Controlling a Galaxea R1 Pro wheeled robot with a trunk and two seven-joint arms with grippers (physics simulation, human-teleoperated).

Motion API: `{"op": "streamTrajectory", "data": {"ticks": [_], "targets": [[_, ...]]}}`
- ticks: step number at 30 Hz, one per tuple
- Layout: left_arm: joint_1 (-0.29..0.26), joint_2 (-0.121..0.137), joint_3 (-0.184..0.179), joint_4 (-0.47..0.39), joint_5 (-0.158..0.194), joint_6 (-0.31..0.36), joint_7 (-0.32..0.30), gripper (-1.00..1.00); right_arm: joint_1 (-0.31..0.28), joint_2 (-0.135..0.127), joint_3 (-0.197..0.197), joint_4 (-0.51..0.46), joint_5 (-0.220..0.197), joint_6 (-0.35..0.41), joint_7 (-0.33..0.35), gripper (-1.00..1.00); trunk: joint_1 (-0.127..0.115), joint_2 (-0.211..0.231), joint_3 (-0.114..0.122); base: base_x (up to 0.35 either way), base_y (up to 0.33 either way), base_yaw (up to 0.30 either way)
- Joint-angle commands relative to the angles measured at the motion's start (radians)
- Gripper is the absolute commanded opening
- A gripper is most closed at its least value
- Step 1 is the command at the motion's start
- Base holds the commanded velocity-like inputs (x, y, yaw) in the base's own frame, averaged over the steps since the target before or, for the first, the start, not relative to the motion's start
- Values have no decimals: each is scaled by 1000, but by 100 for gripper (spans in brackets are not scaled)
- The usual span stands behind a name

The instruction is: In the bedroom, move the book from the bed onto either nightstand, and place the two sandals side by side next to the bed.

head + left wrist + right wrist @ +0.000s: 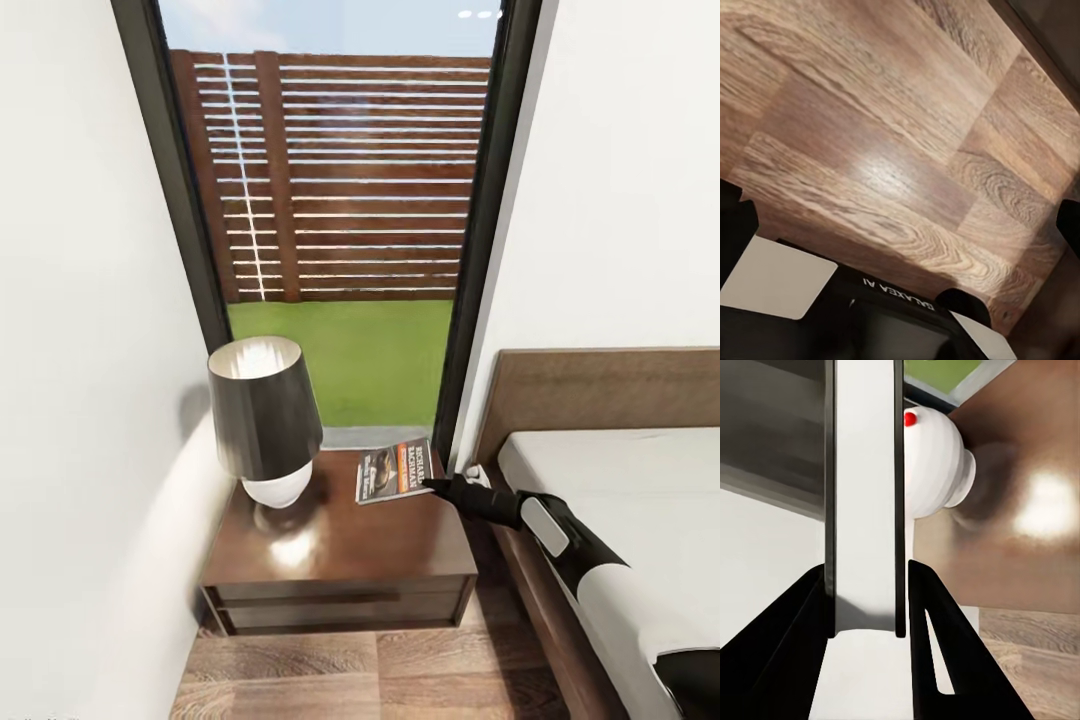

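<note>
1. Nearest in the head view is the plank floor (pixel 330 670). The left wrist view shows the same planks (pixel 892 150) below the dark parts of the left gripper; I cannot tell if its fingers are spread or pressed together.
2. The right arm (pixel 600 575) reaches from the lower right, over the edge of the bed (pixel 620 480), toward the nightstand (pixel 340 560).
3. The right gripper (pixel 437 485) pinches the right edge of the book (pixel 395 470). In the right wrist view, the two dark fingers (pixel 926 607) press on both sides of the book (pixel 866 495), which is seen edge-on as a white band.
4. The book is at the back right corner of the nightstand top, and I cannot tell if it lies flat there.
5. One lamp (pixel 264 420) with a dark shade and a white base stands on the left part of the top, near the book but apart from it. Its white base (pixel 937 461) is just behind the book in the right wrist view.
6. Counted: one book, one nightstand with two drawers, one lamp, one bed.
7. Farthest is a tall window (pixel 340 220) with a slatted fence and grass, between white walls.
</note>
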Motion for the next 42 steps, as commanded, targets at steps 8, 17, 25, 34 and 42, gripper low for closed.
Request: {"op": "streamTrajectory", "data": {"ticks": [8, 17, 25, 34, 42], "targets": [[1, -2, -5, 6, 8, 1, 4, 100, -2, -7, 5, -3, -15, 14, 2, -100, 31, -57, -26, 0, 0, 0], [1, -2, -6, 11, 6, 1, 3, 100, -2, -9, 4, -4, -16, 17, 11, -100, 65, -120, -54, 0, 0, 0], [1, -1, -6, 12, 6, 1, 3, 100, -2, -12, 3, -3, -17, 22, 28, -100, 96, -176, -79, 0, 0, 0], [1, -1, -1, 9, 8, 1, 8, 100, -4, -11, 1, 58, -15, 26, 35, -100, 130, -239, -107, 0, 0, 0], [8, 9, 13, -49, 18, 4, 7, 100, -5, -10, 2, 93, -16, 27, 44, -100, 161, -295, -132, 0, 0, 0]]}}
